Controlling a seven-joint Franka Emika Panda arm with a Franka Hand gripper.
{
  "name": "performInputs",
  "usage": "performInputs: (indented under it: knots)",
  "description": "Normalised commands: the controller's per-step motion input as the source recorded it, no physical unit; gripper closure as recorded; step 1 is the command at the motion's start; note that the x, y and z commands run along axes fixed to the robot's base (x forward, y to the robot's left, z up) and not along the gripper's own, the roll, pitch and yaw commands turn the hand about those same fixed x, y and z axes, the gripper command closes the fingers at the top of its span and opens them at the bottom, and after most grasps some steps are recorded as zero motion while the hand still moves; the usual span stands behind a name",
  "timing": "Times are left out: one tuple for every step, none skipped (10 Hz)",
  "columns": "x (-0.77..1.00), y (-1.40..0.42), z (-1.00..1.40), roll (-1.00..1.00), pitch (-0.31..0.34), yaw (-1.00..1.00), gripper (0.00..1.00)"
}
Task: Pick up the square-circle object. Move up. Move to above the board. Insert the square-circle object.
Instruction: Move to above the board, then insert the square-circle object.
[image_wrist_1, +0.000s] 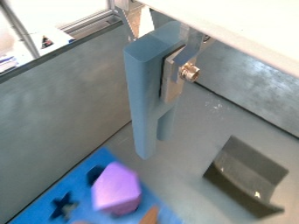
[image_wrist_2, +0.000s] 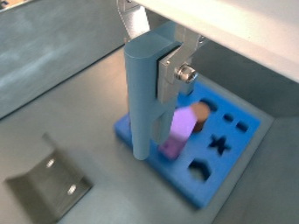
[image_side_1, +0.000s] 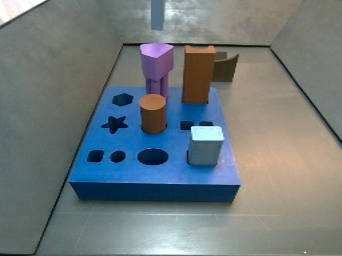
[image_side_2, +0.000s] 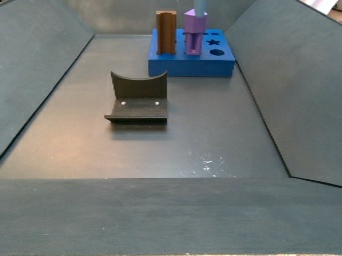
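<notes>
Visibly, end effector (image_wrist_1: 176, 70) grips tall slim grey-blue square-circle object (image_wrist_1: 146, 96).

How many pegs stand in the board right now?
4 in a side view: purple peg at the back, tall brown block beside it, brown cylinder mid-board, pale-blue cube near the front. The gripper holds the square-circle object above the floor.

One gripper (image_wrist_1: 167, 63), raised above bench, clamping one square-circle object (image_wrist_1: 149, 96). One board (image_side_1: 158, 180). On board: one purple peg (image_side_1: 156, 68), two brown pegs (image_side_1: 199, 74), one pale-blue cube (image_side_1: 205, 145). One fixture (image_side_2: 135, 98).
</notes>
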Motion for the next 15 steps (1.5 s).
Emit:
performInputs:
  knots:
    - [0.17, -1.00, 0.30, -0.01, 0.099, 0.01, 1.00]
    - [0.19, -1.00, 0.30, 0.01, 0.113, 0.01, 1.00]
    - [0.23, -1.00, 0.30, 0.00, 0.130, 0.01, 1.00]
    - [0.21, -0.81, 0.24, 0.00, 0.142, 0.01, 1.00]
    - [0.17, -0.52, 0.16, 0.01, 0.141, 0.01, 1.00]
    - [0.11, -0.27, 0.09, 0.02, 0.110, 0.01, 1.00]
    - [0.08, -0.17, 0.06, 0.03, 0.087, 0.01, 1.00]
    - [0.00, 0.00, 0.00, -0.01, 0.000, -0.03, 1.00]
    - [-0.19, -0.01, -0.12, 0.00, 0.000, -0.43, 1.00]
    - [-0.33, -0.08, -0.16, 0.00, 0.000, -0.63, 1.00]
    - [-0.31, -0.11, -0.20, 0.00, -0.026, -0.69, 1.00]
    - [-0.12, -0.15, -0.25, -0.05, -0.086, -0.79, 1.00]
    - [0.00, -0.11, -0.23, -0.08, -0.121, -0.95, 1.00]
    - [0.00, -0.08, -0.22, -0.07, -0.111, -0.97, 1.00]
    - [0.00, -0.07, -0.24, -0.07, -0.126, -0.97, 1.00]
